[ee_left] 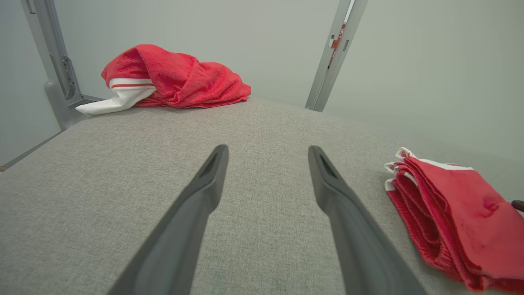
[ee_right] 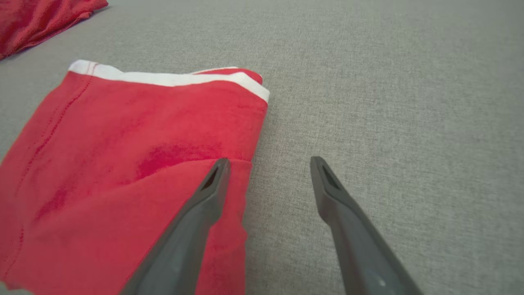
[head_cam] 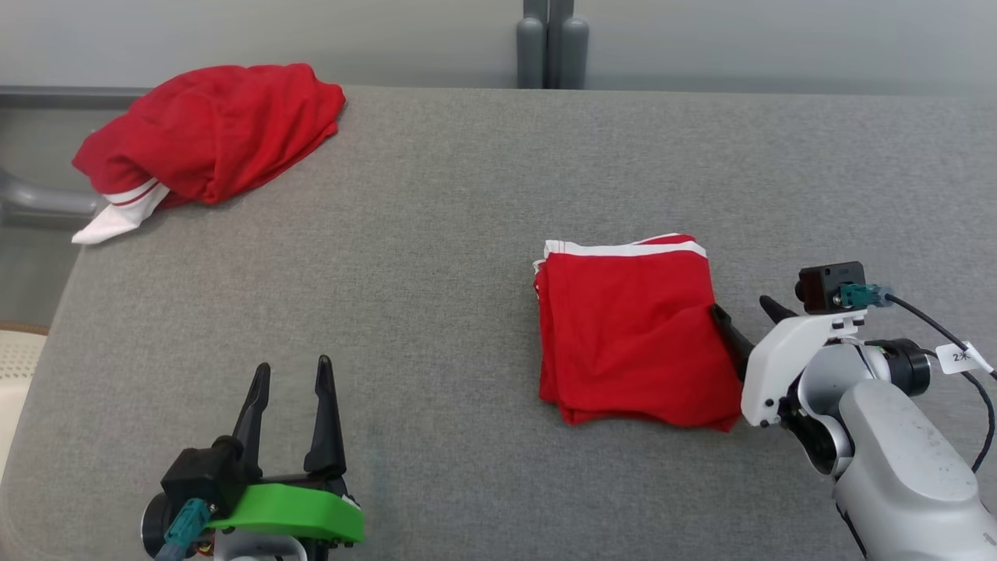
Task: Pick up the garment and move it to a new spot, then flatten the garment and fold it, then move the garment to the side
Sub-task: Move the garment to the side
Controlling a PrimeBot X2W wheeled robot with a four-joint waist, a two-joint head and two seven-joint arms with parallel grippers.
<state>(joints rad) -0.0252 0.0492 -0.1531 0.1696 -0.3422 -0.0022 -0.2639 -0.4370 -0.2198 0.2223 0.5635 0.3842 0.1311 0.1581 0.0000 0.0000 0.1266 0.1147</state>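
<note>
Folded red garment [head_cam: 635,331] at four o'clock on the grey surface [head_cam: 436,234]. Right end effector [head_cam: 741,305] spread wide at its three o'clock edge, holding nothing. Left end effector [head_cam: 290,382] wide too, seven o'clock, empty.

Grey fabric table [head_cam: 467,195], folded red garment [head_cam: 631,335] right, crumpled red garment [head_cam: 210,140] far-left corner

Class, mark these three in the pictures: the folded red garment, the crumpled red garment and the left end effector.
folded red garment [head_cam: 631,335]: head view, middle of its top layer.
crumpled red garment [head_cam: 210,132]: head view, centre of the heap.
left end effector [head_cam: 294,364]: head view, midway between its fingertips.
</note>
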